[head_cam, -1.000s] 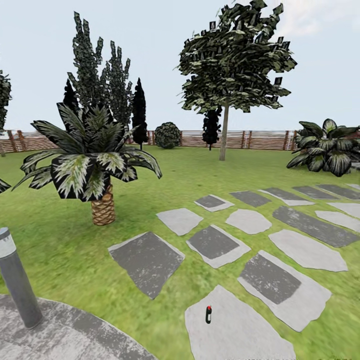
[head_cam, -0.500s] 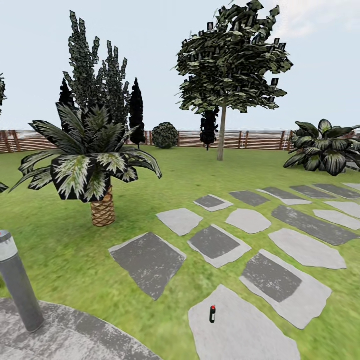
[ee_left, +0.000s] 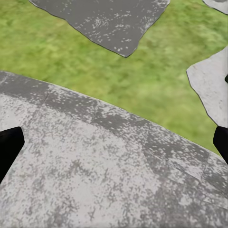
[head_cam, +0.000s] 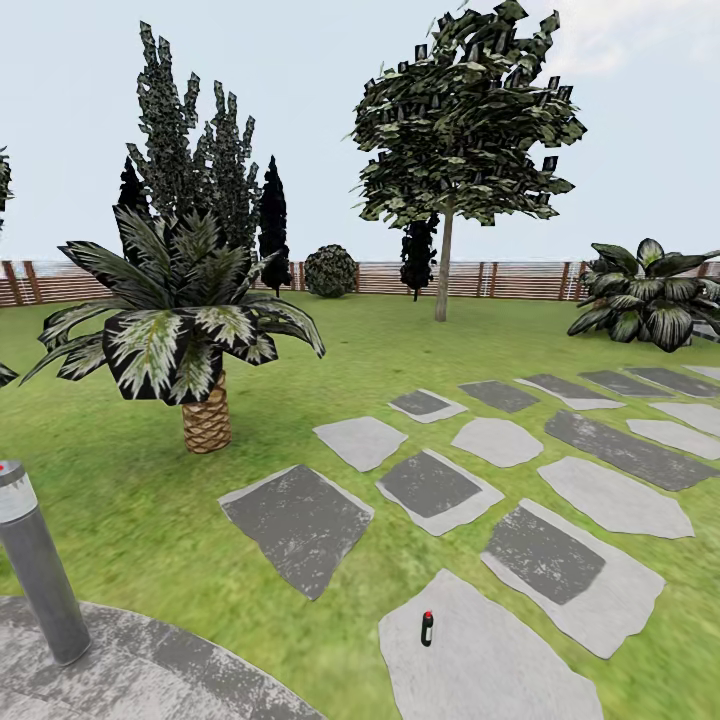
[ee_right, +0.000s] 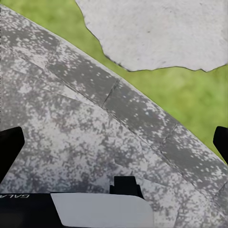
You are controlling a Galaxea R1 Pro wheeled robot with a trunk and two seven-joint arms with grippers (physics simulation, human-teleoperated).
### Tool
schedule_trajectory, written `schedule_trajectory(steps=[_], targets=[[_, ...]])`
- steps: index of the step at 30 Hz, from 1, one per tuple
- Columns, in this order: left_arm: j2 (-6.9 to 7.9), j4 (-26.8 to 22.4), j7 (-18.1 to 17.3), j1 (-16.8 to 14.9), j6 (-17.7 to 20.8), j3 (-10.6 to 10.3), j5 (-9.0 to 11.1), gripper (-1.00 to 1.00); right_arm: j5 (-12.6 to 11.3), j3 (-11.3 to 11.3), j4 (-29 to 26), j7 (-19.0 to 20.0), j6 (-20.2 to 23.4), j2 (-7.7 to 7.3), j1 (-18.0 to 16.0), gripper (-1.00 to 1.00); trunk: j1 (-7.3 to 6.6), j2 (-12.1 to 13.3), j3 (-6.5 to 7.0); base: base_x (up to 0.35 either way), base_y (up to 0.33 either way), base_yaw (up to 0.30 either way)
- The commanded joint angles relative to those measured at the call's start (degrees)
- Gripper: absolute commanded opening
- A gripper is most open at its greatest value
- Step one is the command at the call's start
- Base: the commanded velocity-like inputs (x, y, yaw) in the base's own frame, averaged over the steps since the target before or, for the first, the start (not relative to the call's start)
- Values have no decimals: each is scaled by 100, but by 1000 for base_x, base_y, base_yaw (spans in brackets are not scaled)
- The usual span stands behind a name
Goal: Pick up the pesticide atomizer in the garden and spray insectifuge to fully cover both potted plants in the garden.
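A small dark bottle with a red top (head_cam: 427, 628), maybe the sprayer, is standing on a pale flat stone (head_cam: 480, 660) at the bottom middle, while both grippers (ee_left: 114, 142) (ee_right: 114, 142) are hanging wide open over speckled grey paving (ee_left: 95, 175).

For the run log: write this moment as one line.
phase: approach | pesticide atomizer: upright on pale stepping stone, untouched | left pincer: open, empty, over paving | right pincer: open, empty
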Motion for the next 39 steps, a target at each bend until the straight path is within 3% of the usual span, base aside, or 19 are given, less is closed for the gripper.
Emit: schedule_trajectory(steps=[1,21,39], targets=[[0,4,2,-3,-18,0,-1,100,-6,-7,-7,1,-7,-1,2,100,0,-3,-5,0,0,-7],[0,4,-1,-3,-18,0,-1,100,-7,-8,-13,2,-7,10,2,100,0,-3,80,2,7,-192],[0,4,-1,-3,-18,-8,-1,100,-7,-8,-12,2,-7,26,2,100,0,-3,93,161,223,-111]])
